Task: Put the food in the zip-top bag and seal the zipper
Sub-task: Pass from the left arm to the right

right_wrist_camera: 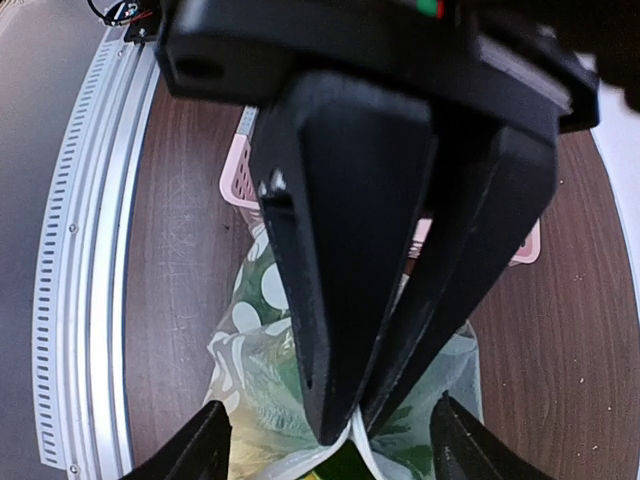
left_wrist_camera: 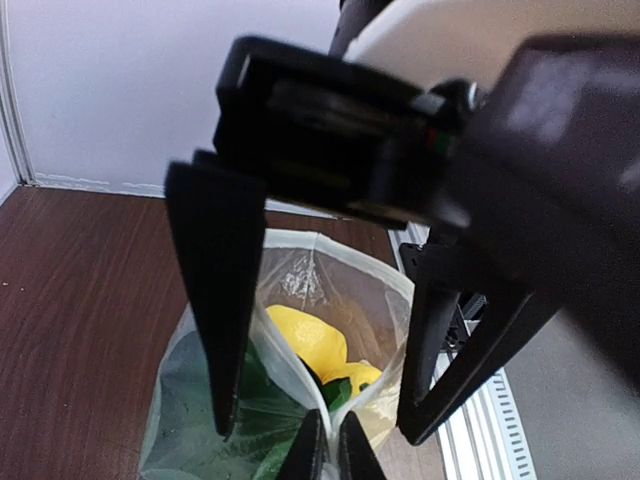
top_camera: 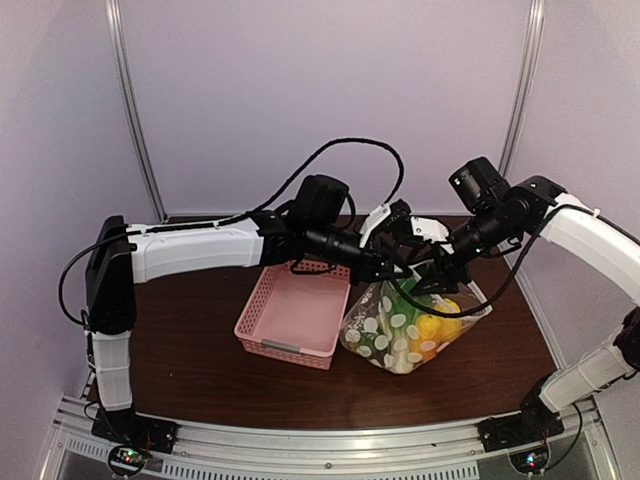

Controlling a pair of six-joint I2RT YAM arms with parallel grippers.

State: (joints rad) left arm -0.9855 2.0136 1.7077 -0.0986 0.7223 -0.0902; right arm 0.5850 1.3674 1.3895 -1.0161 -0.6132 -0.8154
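White shells and black joints on the left arm (top_camera: pixel 195 248) and right arm (top_camera: pixel 590 235). A black cable (top_camera: pixel 355 142) loops overhead; the jaws are black tapered wedges.

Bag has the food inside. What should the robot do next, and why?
Probably shut the right gripper on the bag at its mouth edge, beside the left gripper. Left pinches that edge, right's fingers stand open around it, and the mouth gapes.

Clear, glossy, crinkled plastic zip-top bag (top_camera: pixel 395 325) printed with opaque white dots, smooth yellow lemons (left_wrist_camera: pixel 305 340) showing through it, a dark wood-grain tabletop (top_camera: pixel 190 340) with faint sheen, a pink moulded plastic lattice basket (top_camera: pixel 295 310), and a silvery slotted metal rail (top_camera: pixel 330 445).
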